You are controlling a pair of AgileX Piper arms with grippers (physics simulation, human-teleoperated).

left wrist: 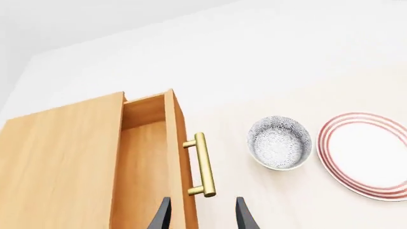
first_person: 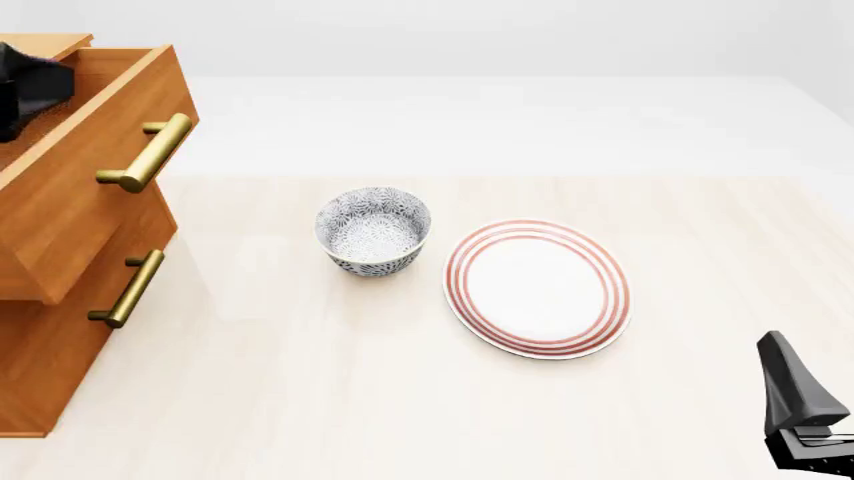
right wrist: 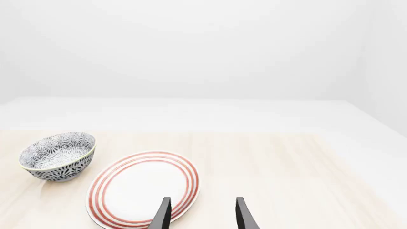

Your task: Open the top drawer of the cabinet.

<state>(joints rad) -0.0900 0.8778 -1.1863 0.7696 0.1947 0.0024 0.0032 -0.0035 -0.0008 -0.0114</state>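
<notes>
The top drawer [first_person: 83,190] stands pulled out from the cabinet [first_person: 54,370] at the far left of the counter [first_person: 334,400], its front face jutting forward over the drawer below, so that the plain wood inside shows from above in the left wrist view. Its brass bar handle [first_person: 147,153] sits on the drawer front with nothing holding it; in the left wrist view the same handle [left wrist: 202,165] lies just ahead of the left pincer [left wrist: 202,220], whose two dark fingers [left wrist: 160,217] stand apart, open and empty, one over the drawer's front edge and the other over the counter beside it. In the front view only a dark piece of the left arm [first_person: 27,85] shows at the upper left corner, above the open drawer. The second drawer's handle [first_person: 130,290] sits lower on the cabinet front, and that drawer is shut. To the right of the cabinet, apart from it, a patterned blue-and-white bowl [first_person: 374,231] stands upright on the counter, and just beside it to the right lies a white plate [first_person: 537,288] ringed with red stripes; the two are near but do not touch. The right pincer [right wrist: 202,217] is at the lower right corner of the front view, well apart from the cabinet, its fingers spread and holding nothing, pointing over the near rim of the plate.
</notes>
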